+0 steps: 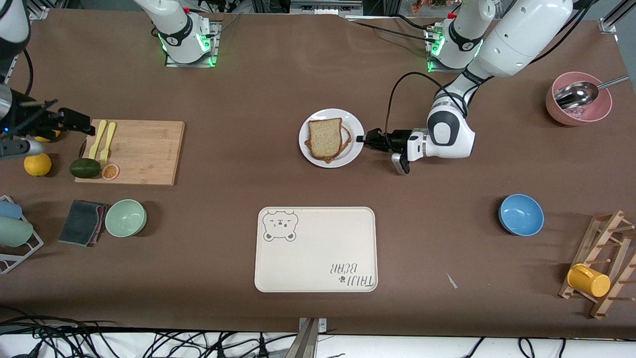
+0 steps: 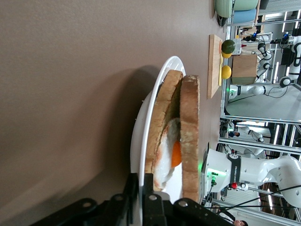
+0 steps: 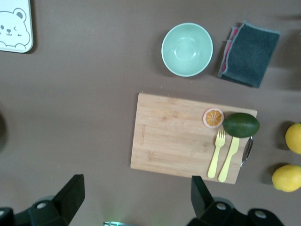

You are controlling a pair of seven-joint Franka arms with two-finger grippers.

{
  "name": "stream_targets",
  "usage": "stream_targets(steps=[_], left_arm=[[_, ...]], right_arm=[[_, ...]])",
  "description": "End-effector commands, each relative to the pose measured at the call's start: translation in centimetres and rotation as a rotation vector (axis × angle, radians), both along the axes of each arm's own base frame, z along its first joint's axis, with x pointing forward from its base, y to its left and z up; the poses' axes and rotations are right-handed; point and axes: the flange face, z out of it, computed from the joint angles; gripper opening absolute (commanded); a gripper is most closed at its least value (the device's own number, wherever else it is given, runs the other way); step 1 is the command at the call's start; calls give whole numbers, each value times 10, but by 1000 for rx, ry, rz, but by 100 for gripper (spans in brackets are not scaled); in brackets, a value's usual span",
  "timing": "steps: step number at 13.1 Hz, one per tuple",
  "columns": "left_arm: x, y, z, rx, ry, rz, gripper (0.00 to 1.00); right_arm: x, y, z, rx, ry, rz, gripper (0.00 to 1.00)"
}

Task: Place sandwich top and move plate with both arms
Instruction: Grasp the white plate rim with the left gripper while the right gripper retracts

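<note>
Sandwich top (image 1: 325, 135) on egg slice on plate (image 1: 356, 149); left tool (image 1: 368, 139) clamps plate rim; right tool (image 3: 134, 200) wide open, empty, over cutting board (image 3: 174, 136)

The worktop (image 1: 238, 199) is covered in a flat, dull brown sheet. On it, the plate (image 1: 355, 149) is smooth, shiny white. The sandwich top (image 1: 325, 136) on the plate looks rough and speckled, with a darker crust. Toward the right arm's end from the plate, the cutting board (image 1: 144, 151) is pale wood with fine grain lines.
</note>
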Motion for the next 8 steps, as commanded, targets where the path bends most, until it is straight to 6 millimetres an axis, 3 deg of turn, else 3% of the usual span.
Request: stream_targets(steps=[1,5,8], left_arm=[[-4,-1,2,-10,-17,20,0],[-3,-1,3,-10,-14,23,0],[6,2,11,-17,-17,40,0]], right_arm=[[-20,0,-6,-16,4,-13,100],[-29,-1,-12,-17,1,-15,100],[-25,6,-11,-16,8,-1,100]])
